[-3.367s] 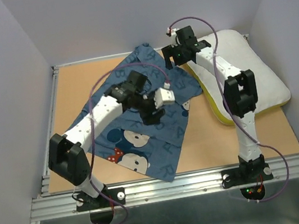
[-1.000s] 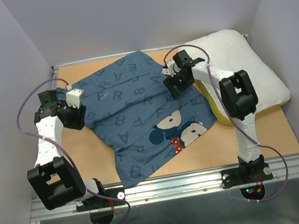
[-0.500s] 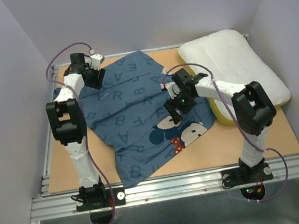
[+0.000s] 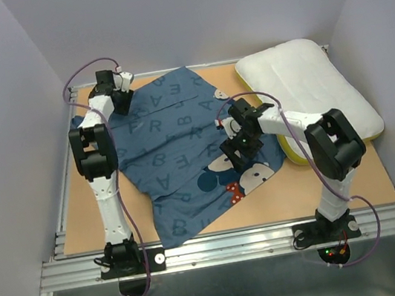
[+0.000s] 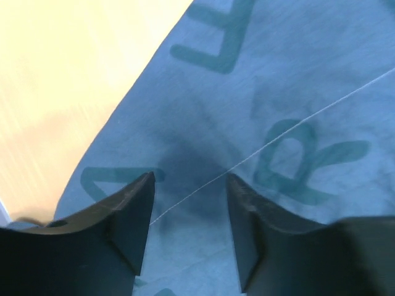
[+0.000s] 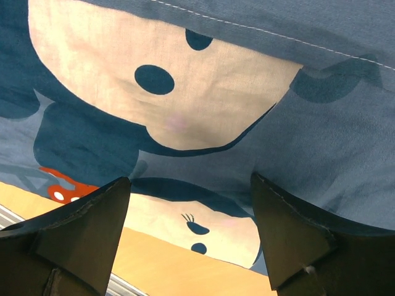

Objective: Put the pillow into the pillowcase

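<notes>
Left fingers (image 5: pixel 126 213) spread, nothing between them, over a stitched seam near the pillowcase's (image 4: pixel 174 140) far-left edge. Right fingers (image 6: pixel 80 228) likewise spread and empty, above the mouse-face print. Pillowcase lies spread mid-bench (image 4: pixel 280 195). Pillow (image 4: pixel 315 84) is just beside it, to the right of the right fingers, long axis far-left to near-right. Right arm (image 4: pixel 294 119) nearer. Cloth contact and the case's open end: cannot tell.

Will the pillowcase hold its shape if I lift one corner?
Probably not: the pillowcase lies flat with creases and a folded edge, so it should droop. It looks thin, likely light, and may drag along the table.
</notes>
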Motion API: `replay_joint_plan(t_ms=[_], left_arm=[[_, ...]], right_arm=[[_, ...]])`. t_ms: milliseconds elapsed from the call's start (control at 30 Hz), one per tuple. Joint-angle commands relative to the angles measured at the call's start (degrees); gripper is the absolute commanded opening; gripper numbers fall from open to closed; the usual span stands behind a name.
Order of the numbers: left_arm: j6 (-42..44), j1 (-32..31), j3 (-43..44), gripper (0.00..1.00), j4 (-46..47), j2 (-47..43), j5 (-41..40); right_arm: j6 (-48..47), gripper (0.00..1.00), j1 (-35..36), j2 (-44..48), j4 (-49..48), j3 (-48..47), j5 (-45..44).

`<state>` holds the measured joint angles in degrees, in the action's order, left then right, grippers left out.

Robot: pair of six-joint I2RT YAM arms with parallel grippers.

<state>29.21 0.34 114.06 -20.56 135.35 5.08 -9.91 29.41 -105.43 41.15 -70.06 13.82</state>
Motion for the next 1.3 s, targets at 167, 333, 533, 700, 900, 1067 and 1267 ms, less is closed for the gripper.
replay_joint_plan(t_ms=[167,333,533,700,900,1067,1267], left_arm=[[3.7,8.3,-7.3,0.23,-2.9,-3.0,-0.2],[5.1,13.8,-20.3,0.00,-2.1,-9.2,-0.6],[5.0,20.5,-36.1,0.00,1.4,-20.8,-4.5],[2.7,23.0,-41.8,0.02,-2.8,-31.4,3.6],[-0.8,15.0,-39.5,0.40,-3.8,-40.3,13.0],[-4.9,8.5,-35.2,0.41,-1.0,-33.4,9.5],[-10.0,5.1,-30.7,0.38,1.0,-25.9,6.0]], right_arm=[[-2.7,0.84,-0.8,-8.1,0.3,-2.1,-7.4],[-5.2,0.84,-3.2,-14.2,-0.1,-11.7,-9.7],[-7.4,0.84,-8.8,-28.0,0.2,-32.8,-15.9],[-6.2,0.86,-10.0,-28.8,0.8,-45.9,-15.8],[-4.1,0.88,-9.8,-14.7,2.0,-34.2,-3.7],[-3.1,0.86,-7.4,-5.2,3.0,-17.3,1.2],[-0.7,0.84,-2.5,0.4,3.2,-4.9,5.9]])
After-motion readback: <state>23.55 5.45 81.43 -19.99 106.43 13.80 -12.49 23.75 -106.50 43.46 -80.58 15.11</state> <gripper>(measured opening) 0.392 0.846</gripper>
